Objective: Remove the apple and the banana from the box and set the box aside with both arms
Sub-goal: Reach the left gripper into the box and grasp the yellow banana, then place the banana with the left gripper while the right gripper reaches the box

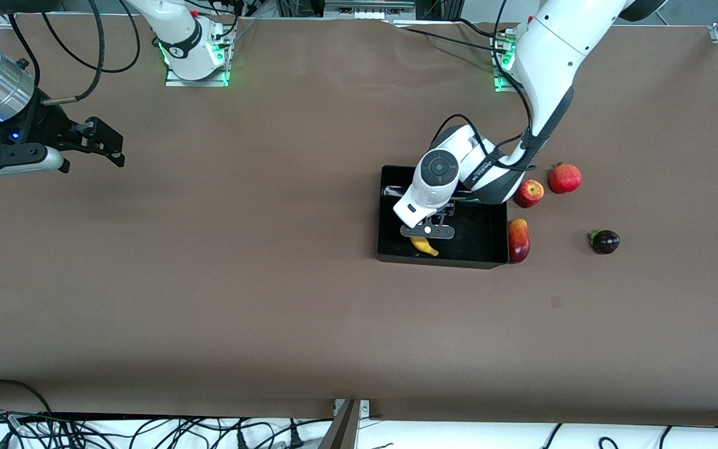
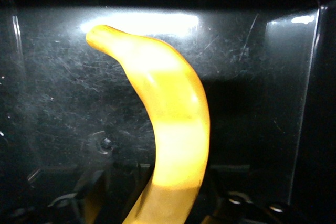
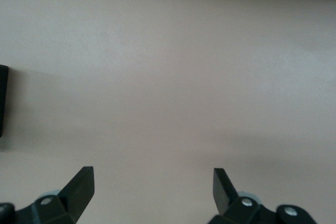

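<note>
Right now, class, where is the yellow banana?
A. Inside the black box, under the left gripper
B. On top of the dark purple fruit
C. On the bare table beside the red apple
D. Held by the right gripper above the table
A: the front view shows the banana inside the black box, directly under the left gripper; the left wrist view shows it against the box's glossy floor.

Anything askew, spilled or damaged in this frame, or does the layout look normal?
Nothing stands out. The banana lies inside the black bin under the left gripper; the other fruits sit on the table beside the bin. The right gripper waits, open, over bare table.
</note>
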You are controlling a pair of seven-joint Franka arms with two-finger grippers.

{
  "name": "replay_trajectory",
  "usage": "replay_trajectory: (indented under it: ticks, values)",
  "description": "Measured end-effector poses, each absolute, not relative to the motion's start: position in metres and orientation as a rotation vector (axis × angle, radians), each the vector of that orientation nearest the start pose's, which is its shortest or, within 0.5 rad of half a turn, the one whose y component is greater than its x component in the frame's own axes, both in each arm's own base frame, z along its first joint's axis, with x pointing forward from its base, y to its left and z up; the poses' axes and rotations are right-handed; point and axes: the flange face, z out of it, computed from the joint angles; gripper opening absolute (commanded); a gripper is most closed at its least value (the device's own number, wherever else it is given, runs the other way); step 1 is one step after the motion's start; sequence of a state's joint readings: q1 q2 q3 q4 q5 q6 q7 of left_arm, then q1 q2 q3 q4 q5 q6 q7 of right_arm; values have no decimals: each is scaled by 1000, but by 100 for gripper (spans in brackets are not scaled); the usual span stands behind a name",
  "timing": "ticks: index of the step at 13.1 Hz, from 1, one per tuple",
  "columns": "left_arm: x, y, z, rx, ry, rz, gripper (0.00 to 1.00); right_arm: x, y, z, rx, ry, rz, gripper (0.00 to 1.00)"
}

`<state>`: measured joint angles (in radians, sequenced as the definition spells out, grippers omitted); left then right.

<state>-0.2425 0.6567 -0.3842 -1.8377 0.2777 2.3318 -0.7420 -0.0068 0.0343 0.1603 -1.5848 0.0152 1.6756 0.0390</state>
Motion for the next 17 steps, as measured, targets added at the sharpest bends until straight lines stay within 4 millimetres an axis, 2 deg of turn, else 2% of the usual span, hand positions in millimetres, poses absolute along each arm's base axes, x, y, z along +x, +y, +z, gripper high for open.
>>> replay_trajectory:
  ticks: [1,6,9,11,14,16,17]
  values:
    - [522,-356,182,-3108,40,164,1,568,88,608,-3109,-176,-85,100]
    - [530,-354,187,-3115,25,144,0,568,88,608,-3109,-176,-85,100]
    - [546,-345,207,-3118,-13,108,0,568,88,608,-3109,-176,-85,100]
    - [560,-337,241,-3108,-41,66,0,568,88,608,-3109,-176,-86,100]
    - [576,-322,309,-3036,-78,74,0,568,88,608,-3109,-176,-86,100]
    - [593,-295,343,-2994,-21,125,0,568,88,608,-3109,-177,-87,100]
    - [604,-271,352,-2981,36,162,0,568,88,608,-3109,-179,-87,100]
